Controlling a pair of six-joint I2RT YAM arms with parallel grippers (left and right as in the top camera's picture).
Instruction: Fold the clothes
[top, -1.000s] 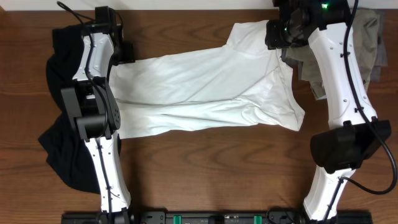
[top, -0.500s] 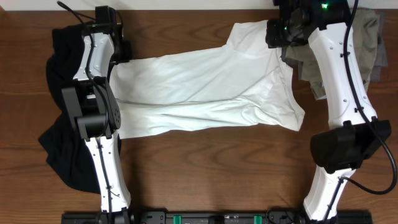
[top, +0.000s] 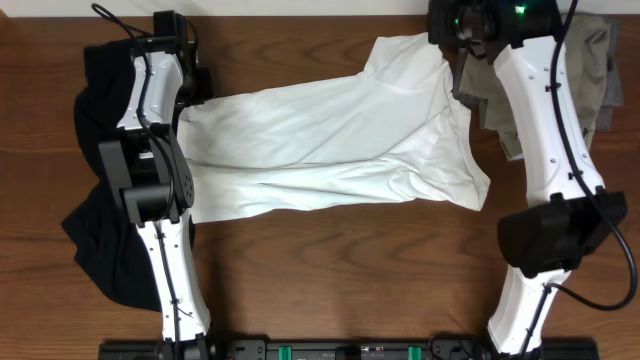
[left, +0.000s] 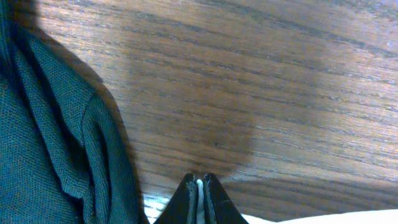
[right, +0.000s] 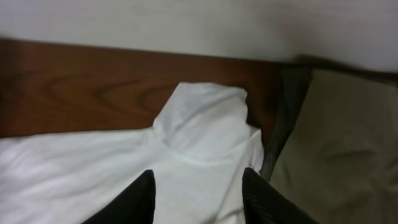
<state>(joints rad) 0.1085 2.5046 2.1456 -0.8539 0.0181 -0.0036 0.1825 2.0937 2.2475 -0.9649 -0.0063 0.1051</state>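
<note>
The clothes lie across the wooden table. A large white T-shirt (top: 330, 140) is spread out in the middle, and its bunched corner (right: 199, 118) shows in the right wrist view. My left gripper (top: 196, 84) is at the shirt's left edge. Its jaws (left: 199, 184) are shut on a thin fold of white fabric. My right gripper (top: 443, 30) hovers over the shirt's far right corner. In the wrist view this gripper (right: 198, 183) is open, with white cloth below it and nothing between the fingers.
A black garment (top: 92, 200) lies bunched under and beside the left arm, seen close up as dark fabric (left: 56, 143). Khaki and grey pieces (top: 598, 62) are piled at the far right, and the khaki cloth (right: 339, 137) lies next to the shirt corner. The table's back edge meets a white wall (right: 186, 25).
My left gripper has closed on the shirt's left edge. The right gripper has pulled back from the shirt corner toward the table's far edge, still open.
</note>
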